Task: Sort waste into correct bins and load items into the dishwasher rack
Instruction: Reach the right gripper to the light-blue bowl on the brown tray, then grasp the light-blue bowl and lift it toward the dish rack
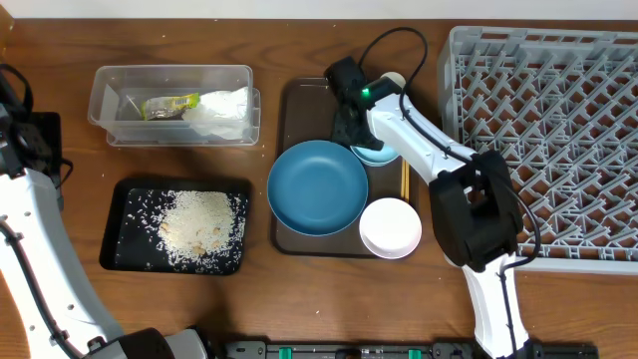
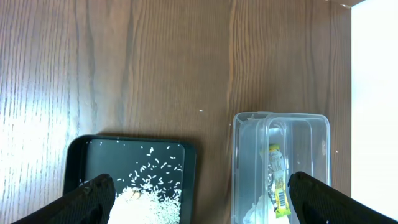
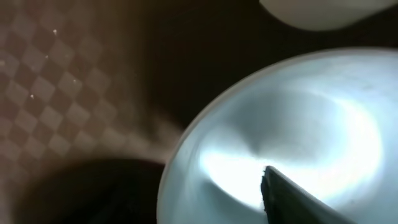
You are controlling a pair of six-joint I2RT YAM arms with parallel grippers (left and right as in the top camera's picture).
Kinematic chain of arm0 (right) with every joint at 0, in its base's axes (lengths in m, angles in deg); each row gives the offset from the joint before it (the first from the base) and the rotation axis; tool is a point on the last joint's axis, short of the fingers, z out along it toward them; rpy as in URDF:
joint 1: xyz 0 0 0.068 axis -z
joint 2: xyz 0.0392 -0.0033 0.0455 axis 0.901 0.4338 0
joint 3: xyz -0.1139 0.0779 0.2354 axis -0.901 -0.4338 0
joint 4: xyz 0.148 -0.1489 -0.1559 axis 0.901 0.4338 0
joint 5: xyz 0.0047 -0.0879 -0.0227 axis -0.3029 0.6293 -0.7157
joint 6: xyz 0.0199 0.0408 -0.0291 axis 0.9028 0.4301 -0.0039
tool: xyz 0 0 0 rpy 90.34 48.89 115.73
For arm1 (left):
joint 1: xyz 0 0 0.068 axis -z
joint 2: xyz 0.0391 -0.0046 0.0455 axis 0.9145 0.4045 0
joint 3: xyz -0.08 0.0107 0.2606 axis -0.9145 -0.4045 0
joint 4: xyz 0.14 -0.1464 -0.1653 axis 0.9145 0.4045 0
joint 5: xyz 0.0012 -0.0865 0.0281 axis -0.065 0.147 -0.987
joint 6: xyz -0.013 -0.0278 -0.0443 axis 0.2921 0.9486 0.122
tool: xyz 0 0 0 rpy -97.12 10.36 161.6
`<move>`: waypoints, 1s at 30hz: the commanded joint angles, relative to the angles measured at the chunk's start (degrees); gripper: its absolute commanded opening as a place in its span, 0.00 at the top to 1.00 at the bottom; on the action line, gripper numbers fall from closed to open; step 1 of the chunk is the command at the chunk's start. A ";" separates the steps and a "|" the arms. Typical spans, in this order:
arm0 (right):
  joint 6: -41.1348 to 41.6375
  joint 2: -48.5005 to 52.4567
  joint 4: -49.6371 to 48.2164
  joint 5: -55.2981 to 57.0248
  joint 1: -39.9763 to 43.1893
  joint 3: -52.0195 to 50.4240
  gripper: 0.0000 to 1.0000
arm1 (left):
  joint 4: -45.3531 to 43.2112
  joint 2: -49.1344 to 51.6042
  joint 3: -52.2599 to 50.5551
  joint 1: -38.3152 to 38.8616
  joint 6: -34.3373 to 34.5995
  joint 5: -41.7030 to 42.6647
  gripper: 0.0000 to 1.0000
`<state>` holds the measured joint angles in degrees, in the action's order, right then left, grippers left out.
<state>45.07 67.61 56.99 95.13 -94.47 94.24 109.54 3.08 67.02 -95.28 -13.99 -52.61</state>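
Front of desk: a white bowl (image 1: 390, 227) sits at the front right corner of the brown tray (image 1: 291, 100). A black tray (image 1: 122, 227) of loose rice (image 1: 202, 226) lies front left. A blue plate (image 1: 317, 186) rests mid-tray, just beside the white bowl.

Behind the plate, at the tray's right edge, is the light-blue bowl (image 1: 379, 154). The right gripper (image 1: 354, 135) is down on it, one finger (image 3: 298, 199) inside the bowl; whether it is clamped on the rim cannot be told.

The left gripper (image 2: 208, 199) hangs over the desk with its fingers spread wide, holding nothing.

Far side: clear container (image 1: 174, 75) with a yellow wrapper (image 1: 169, 104) at left, and a dish rack (image 1: 558, 150) at the far right corner.
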 commanded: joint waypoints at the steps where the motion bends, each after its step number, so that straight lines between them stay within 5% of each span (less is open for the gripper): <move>1: 0.46 -1.03 -0.20 1.42 -0.22 0.66 0.64 | 0.15 0.22 -0.02 -0.20 -0.59 -0.70 0.08; 7: -1.33 -3.45 0.11 1.40 -0.28 0.70 0.98 | 0.15 0.22 -0.02 -0.20 -0.59 -0.70 0.08; 21: -15.19 -24.81 -0.09 0.15 6.10 0.70 0.99 | 0.15 0.22 -0.02 -0.20 -0.59 -0.70 0.08; 26: -19.06 -32.63 -0.13 -5.07 18.71 0.70 0.99 | 0.15 0.22 -0.02 -0.20 -0.59 -0.70 0.08; 30: -23.98 -34.18 0.22 -19.63 32.44 0.68 0.99 | 0.15 0.22 -0.02 -0.20 -0.59 -0.70 0.08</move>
<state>26.50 33.46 56.60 86.94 -68.89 94.66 109.54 3.08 67.02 -95.28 -13.99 -52.61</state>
